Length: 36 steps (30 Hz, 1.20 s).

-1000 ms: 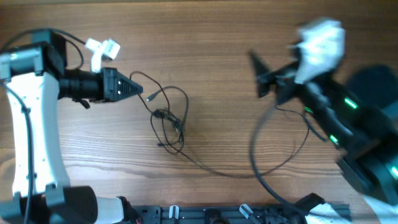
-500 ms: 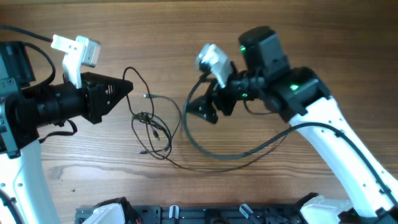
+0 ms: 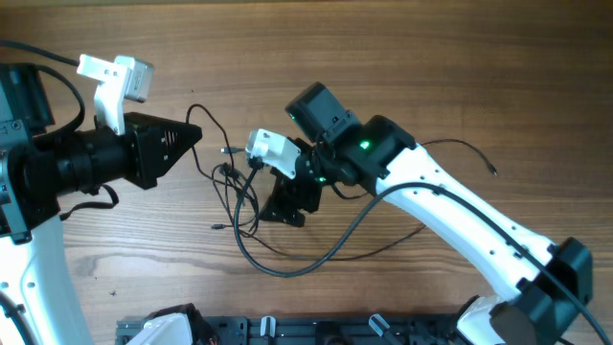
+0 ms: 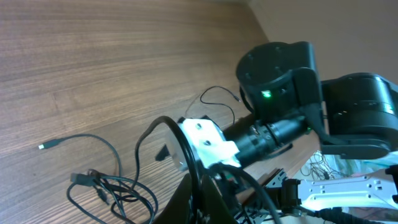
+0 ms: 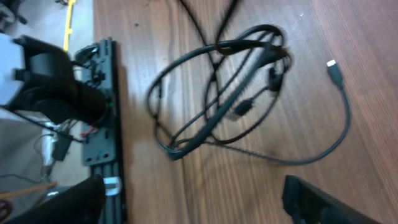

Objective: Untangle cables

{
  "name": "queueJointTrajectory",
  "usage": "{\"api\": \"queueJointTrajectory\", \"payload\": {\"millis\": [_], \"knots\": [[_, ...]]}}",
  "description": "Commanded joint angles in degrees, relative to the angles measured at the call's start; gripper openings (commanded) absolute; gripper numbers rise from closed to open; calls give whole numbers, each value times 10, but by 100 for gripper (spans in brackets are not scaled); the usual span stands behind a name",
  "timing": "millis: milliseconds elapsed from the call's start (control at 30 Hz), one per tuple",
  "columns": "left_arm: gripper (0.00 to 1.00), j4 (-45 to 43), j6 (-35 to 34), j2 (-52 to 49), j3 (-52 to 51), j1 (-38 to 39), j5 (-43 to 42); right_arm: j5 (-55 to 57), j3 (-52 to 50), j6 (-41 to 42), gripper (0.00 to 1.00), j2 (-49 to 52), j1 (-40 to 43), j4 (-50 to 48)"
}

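The wooden table (image 3: pixel 402 57) bears it all. The right gripper (image 5: pixel 194 183) hangs with its claw spread wide. The left gripper (image 3: pixel 195 136) is pressed together, perhaps nipping a cord. The thin black cables (image 3: pixel 230 173) lie tangled between them, at the right gripper's 9 o'clock and the left's 4 o'clock.

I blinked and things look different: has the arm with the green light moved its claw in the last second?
Yes. The right gripper swung over to the cables, ending nearer the black rail along the bottom edge.
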<state>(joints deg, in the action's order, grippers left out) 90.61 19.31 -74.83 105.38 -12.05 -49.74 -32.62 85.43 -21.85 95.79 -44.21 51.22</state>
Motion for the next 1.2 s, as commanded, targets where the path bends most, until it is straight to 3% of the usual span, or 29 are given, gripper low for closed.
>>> {"api": "queueJointTrajectory", "payload": {"millis": [0, 100, 333, 533, 900, 1033, 1167], "knots": [[4, 1, -3, 0, 7, 1, -3, 15, 0, -5, 83, 21, -3, -19], [4, 1, -3, 0, 7, 1, -3, 15, 0, 0, 75, 37, -3, -36], [4, 1, -3, 0, 7, 1, -3, 7, 0, 28, 72, 60, -10, -80], [4, 1, -3, 0, 7, 1, -3, 6, 0, 29, 54, 60, -10, -116], [4, 1, -3, 0, 7, 1, 4, 4, -8, 60, 50, 77, -10, -116], [4, 3, -3, 0, 7, 1, 12, 4, -8, 75, 39, 80, -10, -119], [5, 3, -3, 0, 7, 1, 12, -4, -8, 90, 37, 87, -19, -127]]}}
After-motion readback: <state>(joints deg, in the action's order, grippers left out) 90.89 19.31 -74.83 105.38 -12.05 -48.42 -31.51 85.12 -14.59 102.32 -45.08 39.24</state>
